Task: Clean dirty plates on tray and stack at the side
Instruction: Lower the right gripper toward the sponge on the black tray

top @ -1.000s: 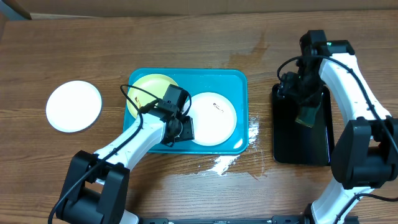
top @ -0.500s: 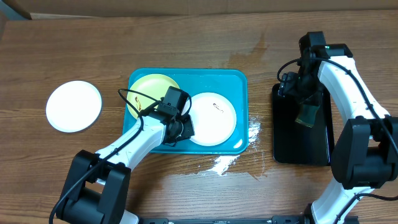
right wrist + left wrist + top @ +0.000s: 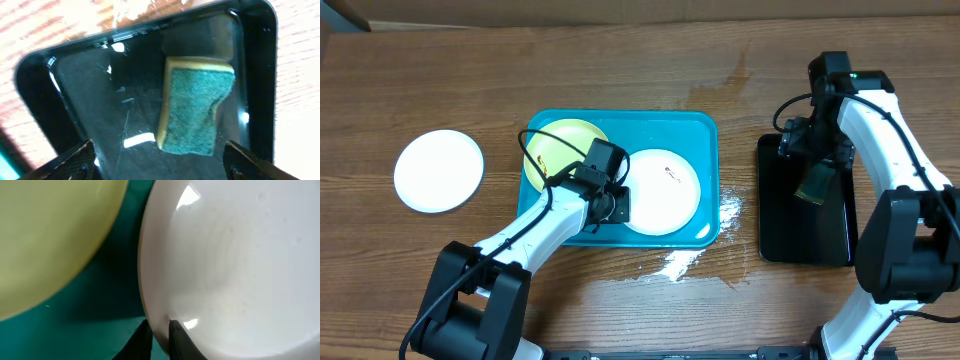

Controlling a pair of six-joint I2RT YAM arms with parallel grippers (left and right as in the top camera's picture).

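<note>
nearest, the left gripper (image 3: 613, 205) has its jaws nearly together, pinching the left rim of the smeared plate (image 3: 665, 190), which lies in the tray (image 3: 650, 128) mid-table. the right gripper (image 3: 160, 150) hangs with jaws wide apart over the sponge (image 3: 197, 105) in the black tray (image 3: 790, 240) by the right edge. a clean plate (image 3: 439, 171) sits by the left edge. farthest, the yellow plate (image 3: 558, 148) lies in the tray. likely one of three is done, two are left, and there is no stack yet.
</note>
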